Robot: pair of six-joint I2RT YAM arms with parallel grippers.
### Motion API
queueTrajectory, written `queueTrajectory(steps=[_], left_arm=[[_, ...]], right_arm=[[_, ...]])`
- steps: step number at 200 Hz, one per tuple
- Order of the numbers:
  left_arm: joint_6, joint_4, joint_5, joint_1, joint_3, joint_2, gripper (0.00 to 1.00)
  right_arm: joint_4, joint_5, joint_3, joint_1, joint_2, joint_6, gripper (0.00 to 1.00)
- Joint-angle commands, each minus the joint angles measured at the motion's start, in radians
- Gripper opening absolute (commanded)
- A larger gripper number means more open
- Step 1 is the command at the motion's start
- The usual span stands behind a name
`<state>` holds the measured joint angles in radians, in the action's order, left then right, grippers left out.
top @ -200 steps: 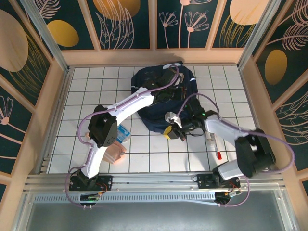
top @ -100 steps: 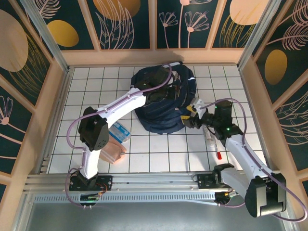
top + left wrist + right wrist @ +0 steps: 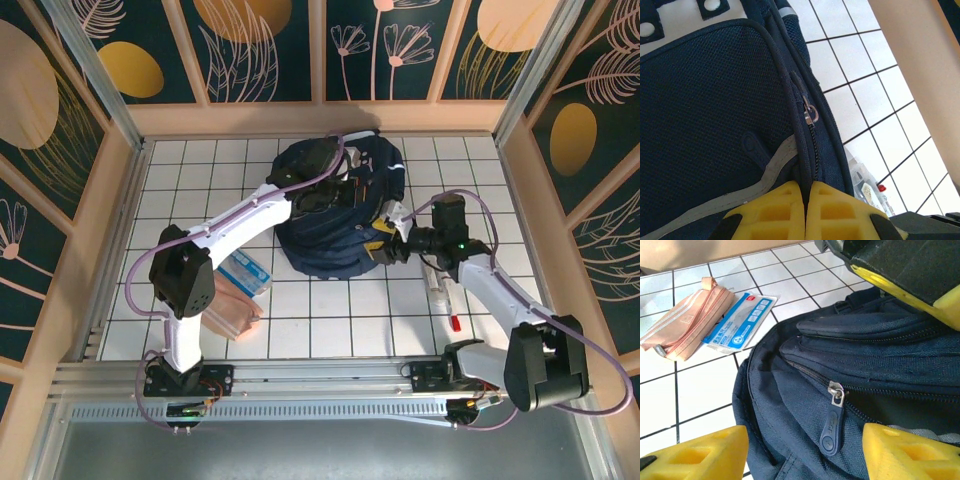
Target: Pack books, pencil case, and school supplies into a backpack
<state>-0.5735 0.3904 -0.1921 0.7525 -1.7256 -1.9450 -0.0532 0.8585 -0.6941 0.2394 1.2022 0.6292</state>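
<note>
Navy backpack (image 3: pixel 320 250): far centre of tiled table (image 3: pixel 200 180). Left gripper (image 3: pixel 805 210): pads pressed together, pinching backpack fabric along the zipper line. Right gripper (image 3: pixel 805 450): jaws wide apart, holding nothing, zipper pull (image 3: pixel 831 427) between them. Red pen (image 3: pixel 455 322), whitish tube (image 3: pixel 437 285): on tiles right of backpack.

**Three views, one backpack**

The top external camera looks steeply down from above and behind the arm bases. It takes in the whole tiled table (image 3: pixel 200 190), with the backpack (image 3: pixel 335 235) mid-frame. The left wrist camera sits tight against the backpack's navy mesh, facing along a zipper (image 3: pixel 812 150) past the left gripper (image 3: pixel 805 212) toward the tiles. The right wrist camera looks low across the backpack toward a peach pouch (image 3: pixel 687 320) and a blue-white packet (image 3: pixel 740 320), both also seen from overhead.
</note>
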Motion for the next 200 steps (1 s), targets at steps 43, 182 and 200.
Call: queueTrajectory(steps=[43,182,200], left_arm=[[-0.089,-0.167,-0.093,0.001,0.041,0.078,0.00],[-0.100,-0.137,-0.070,0.001,0.010,0.047,0.00],[-0.113,-0.152,-0.073,0.001,0.014,0.044,0.00]], right_arm=[[-0.010,-0.017,-0.050,0.044,0.083,0.077,0.60],[0.017,-0.174,-0.035,0.089,0.122,0.044,0.09],[0.026,-0.163,-0.032,0.092,0.113,0.019,0.00]])
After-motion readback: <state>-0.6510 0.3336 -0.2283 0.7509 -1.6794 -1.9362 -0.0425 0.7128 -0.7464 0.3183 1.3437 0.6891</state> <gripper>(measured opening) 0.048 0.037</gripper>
